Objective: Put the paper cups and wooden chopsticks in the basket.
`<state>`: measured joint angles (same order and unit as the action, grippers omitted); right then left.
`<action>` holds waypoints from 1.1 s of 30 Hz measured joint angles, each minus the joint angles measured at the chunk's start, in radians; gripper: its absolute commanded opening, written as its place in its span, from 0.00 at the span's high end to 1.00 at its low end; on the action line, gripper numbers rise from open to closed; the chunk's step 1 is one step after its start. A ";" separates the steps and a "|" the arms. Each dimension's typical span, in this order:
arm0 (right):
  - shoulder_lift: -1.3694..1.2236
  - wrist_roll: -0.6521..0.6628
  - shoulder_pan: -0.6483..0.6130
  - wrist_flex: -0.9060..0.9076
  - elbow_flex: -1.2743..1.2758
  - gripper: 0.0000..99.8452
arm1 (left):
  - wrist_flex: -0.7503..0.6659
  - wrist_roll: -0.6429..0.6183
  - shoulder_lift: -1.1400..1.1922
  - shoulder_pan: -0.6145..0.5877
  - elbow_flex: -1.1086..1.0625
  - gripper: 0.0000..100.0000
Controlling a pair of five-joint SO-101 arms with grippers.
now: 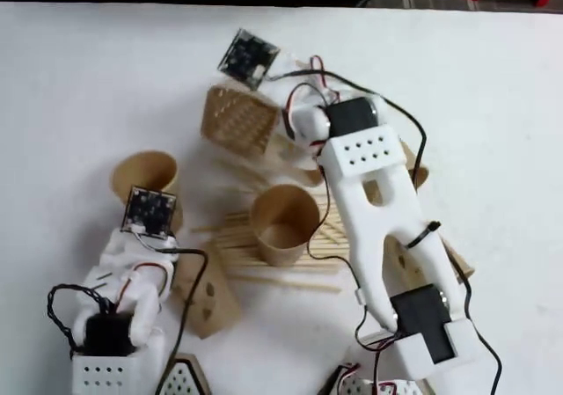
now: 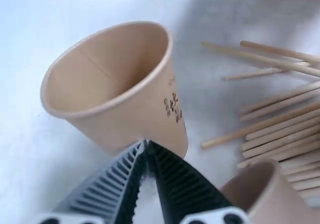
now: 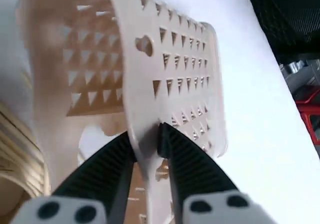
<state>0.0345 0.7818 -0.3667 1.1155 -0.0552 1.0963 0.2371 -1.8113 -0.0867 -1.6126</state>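
A paper cup [image 1: 143,171] [image 2: 107,79] stands at the left of the table. My left gripper [image 2: 146,146] is shut, its tips together right against the cup's outer wall. A second paper cup [image 1: 283,223] [image 2: 260,194] stands in the middle among scattered wooden chopsticks [image 1: 264,256] [image 2: 280,124]. The tan perforated basket [image 1: 236,118] [image 3: 175,69] is tilted at the back of the table. My right gripper [image 3: 148,136] is shut on its wall, one finger on each side.
The right arm [image 1: 369,201] stretches from the front right across the chopsticks. A brown paper cup [image 1: 208,296] lies beside the left arm. More paper cups [image 1: 457,263] lie under the right arm. Bare white table [image 1: 70,78] spreads to the back left.
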 measured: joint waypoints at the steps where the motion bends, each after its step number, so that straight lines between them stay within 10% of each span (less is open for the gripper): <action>1: 0.000 -0.011 0.003 0.028 -0.028 0.98 | 0.000 0.000 0.000 0.000 0.000 0.97; 14: -0.052 -0.029 0.075 0.066 -0.127 0.97 | 0.000 0.000 0.000 0.000 0.000 0.97; 33: 0.032 -0.247 0.038 0.023 -0.129 0.71 | 0.000 0.000 0.000 0.000 0.000 0.97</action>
<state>0.0667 0.5347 -0.3284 1.1385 -0.1841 1.0963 0.2371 -1.8113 -0.0867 -1.6126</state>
